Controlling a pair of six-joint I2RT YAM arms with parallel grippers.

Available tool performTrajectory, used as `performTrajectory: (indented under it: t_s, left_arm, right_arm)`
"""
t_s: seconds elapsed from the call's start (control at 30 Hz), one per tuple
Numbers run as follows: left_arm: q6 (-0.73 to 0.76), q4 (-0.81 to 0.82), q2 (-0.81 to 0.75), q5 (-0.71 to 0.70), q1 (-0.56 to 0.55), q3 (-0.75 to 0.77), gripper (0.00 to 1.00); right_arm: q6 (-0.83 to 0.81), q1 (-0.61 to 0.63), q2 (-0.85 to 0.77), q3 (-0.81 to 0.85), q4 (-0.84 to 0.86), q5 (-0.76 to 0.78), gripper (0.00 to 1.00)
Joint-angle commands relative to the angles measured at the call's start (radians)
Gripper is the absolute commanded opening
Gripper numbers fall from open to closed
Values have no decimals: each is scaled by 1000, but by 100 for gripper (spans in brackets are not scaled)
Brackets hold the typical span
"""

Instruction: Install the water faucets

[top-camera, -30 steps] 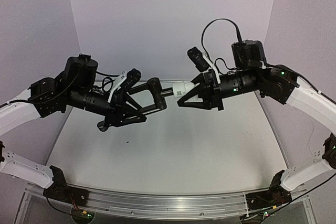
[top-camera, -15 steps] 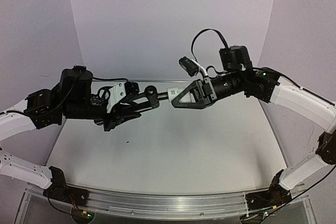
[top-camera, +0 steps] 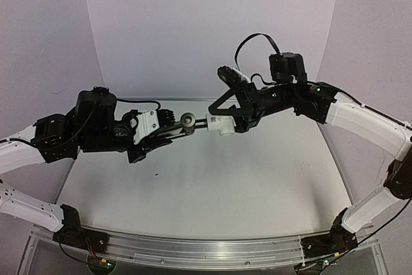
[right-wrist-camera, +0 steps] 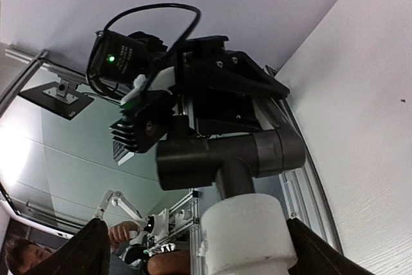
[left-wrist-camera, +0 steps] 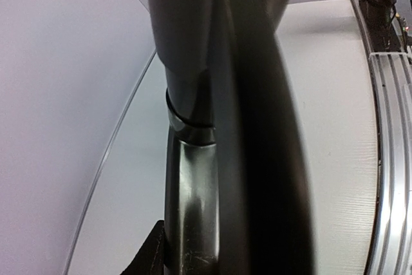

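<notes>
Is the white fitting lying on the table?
No, the white fitting sits in mid-air on the end of the black pipe, above the table.

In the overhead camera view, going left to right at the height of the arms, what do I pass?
left arm → left gripper → black pipe → white fitting → right arm

no readable text, labels or numbers, even on white fitting [top-camera: 223,125]
</notes>
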Motion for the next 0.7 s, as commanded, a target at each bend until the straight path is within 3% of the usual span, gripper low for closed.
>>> performTrajectory:
  t_s: [0.0, 0.13, 0.2, 0.3, 0.57, 0.67]
  left_arm:
    - [-107, 35, -15, 40, -5, 93, 0]
    - [-223, -28, 1, 71, -5, 132, 0]
    - [-302, -71, 18, 110, -4, 171, 0]
    - [-392, -116, 43, 183, -4, 225, 0]
    - [-602, -188, 102, 334, 54, 316, 0]
    - [-679, -164, 109, 523, 128, 316, 0]
  right_arm:
    - [-179, -78, -28, 45, 34, 62, 98]
    - [-595, -116, -66, 138, -138, 275, 98]
    - [-857, -116, -110, 137, -160, 391, 98]
    - [-1203, -115, -199, 77, -154, 446, 98]
    - [-1705, -72, -385, -163, -120, 484, 98]
    - [-1794, -41, -423, -224, -81, 525, 98]
